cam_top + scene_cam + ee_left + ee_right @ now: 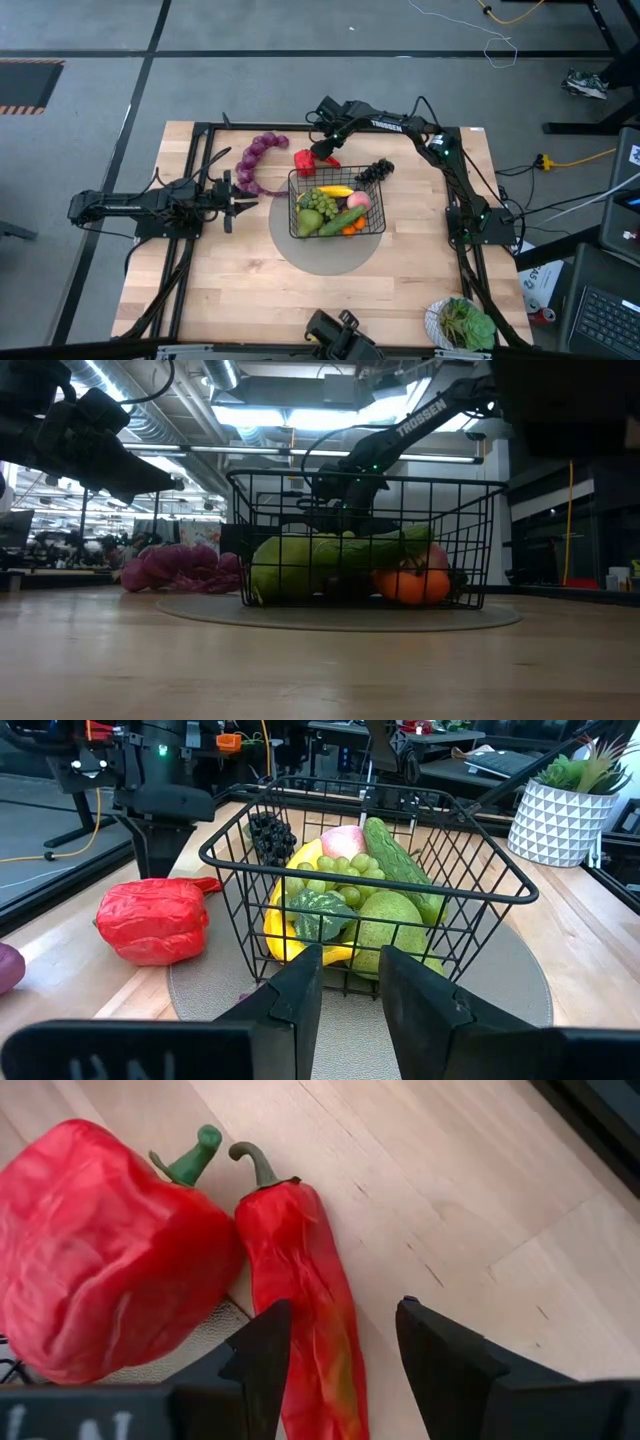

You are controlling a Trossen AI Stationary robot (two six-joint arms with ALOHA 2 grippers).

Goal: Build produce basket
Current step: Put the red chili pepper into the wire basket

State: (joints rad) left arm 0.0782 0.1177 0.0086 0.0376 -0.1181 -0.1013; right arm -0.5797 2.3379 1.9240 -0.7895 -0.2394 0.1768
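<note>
The black wire basket [337,205] stands on a grey round mat in the middle of the table. It holds a pear, green grapes, a banana, a cucumber, a peach and an orange [350,890]. A red bell pepper [100,1250] and a long red chili [310,1310] lie on the table by the basket's far left corner. My right gripper [345,1370] is open just above the chili, one finger on either side of its lower part. Dark grapes [375,170] lie at the basket's far right corner and a purple onion string [258,160] at the far left. My left gripper [240,205] waits left of the basket, narrowly open and empty.
A white bowl with a leafy plant [462,322] stands at the table's near right corner. The grey mat [320,255] reaches out toward the near side of the basket. Black frame rails [190,240] run along the table's left and right sides. There is bare wood near the front.
</note>
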